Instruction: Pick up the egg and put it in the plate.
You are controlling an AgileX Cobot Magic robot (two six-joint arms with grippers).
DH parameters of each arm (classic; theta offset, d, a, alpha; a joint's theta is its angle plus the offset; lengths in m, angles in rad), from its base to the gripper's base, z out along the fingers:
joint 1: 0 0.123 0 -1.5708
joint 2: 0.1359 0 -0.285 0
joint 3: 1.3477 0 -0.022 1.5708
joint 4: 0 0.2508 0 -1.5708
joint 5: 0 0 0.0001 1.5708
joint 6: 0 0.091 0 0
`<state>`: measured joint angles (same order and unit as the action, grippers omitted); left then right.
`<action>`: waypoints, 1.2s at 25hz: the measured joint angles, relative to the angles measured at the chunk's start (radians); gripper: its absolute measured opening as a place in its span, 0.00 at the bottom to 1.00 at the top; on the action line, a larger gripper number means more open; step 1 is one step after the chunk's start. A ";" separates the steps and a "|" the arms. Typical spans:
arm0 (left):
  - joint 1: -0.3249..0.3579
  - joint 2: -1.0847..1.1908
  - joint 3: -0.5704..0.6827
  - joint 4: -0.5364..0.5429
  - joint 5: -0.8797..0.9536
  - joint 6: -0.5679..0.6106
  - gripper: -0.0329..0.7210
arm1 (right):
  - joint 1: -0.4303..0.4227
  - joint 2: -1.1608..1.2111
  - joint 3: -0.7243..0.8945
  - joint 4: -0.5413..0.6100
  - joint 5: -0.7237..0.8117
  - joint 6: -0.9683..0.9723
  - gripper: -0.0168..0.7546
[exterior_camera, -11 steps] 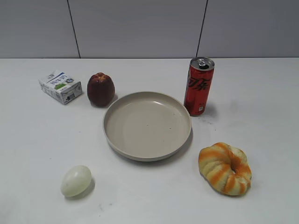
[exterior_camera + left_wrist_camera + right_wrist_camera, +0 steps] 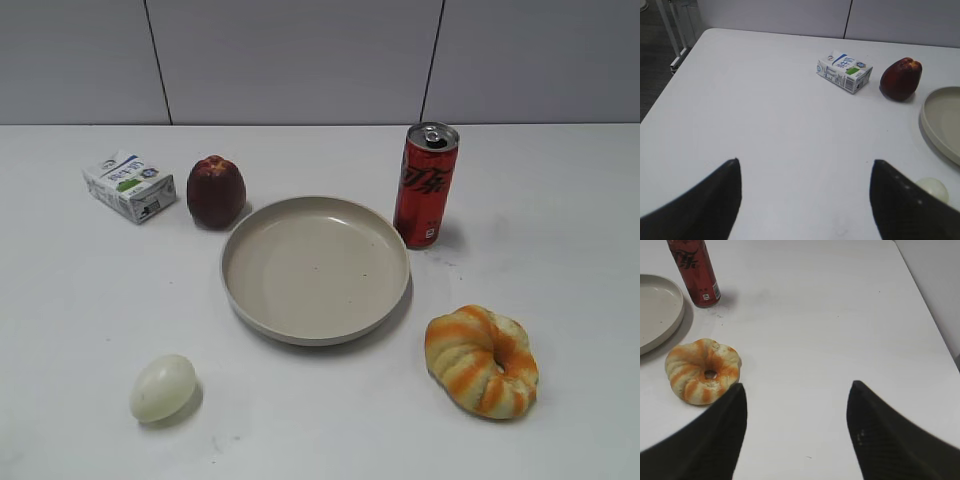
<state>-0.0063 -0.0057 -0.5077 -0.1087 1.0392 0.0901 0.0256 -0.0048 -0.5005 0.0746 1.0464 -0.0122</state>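
Note:
The pale off-white egg (image 2: 162,387) lies on the white table near the front left, apart from the plate. The beige plate (image 2: 247,236) sits empty at the centre. No gripper shows in the exterior view. In the left wrist view my left gripper (image 2: 805,162) is open and empty above bare table; the egg (image 2: 933,189) peeks out beside its right finger and the plate's rim (image 2: 927,117) shows at the right edge. My right gripper (image 2: 797,386) is open and empty over bare table; the plate (image 2: 660,315) shows at the far left.
A dark red fruit (image 2: 215,190) and a small milk carton (image 2: 129,185) stand behind the plate on the left. A red soda can (image 2: 425,185) stands right of the plate. An orange-striped ring bread (image 2: 481,360) lies at the front right. The table's left edge (image 2: 670,85) shows.

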 joint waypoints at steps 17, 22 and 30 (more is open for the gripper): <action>-0.002 0.138 -0.018 -0.056 -0.078 0.079 0.83 | 0.000 0.000 0.000 0.000 0.000 0.000 0.64; -0.075 0.295 -0.020 -0.147 -0.215 0.133 0.83 | 0.000 0.000 0.000 0.000 0.000 0.000 0.64; -0.279 0.576 -0.024 -0.157 -0.299 0.215 0.82 | 0.000 0.000 0.000 0.000 0.000 0.000 0.64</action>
<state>-0.2849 0.5707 -0.5318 -0.2655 0.7402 0.3046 0.0256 -0.0048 -0.5005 0.0746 1.0464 -0.0122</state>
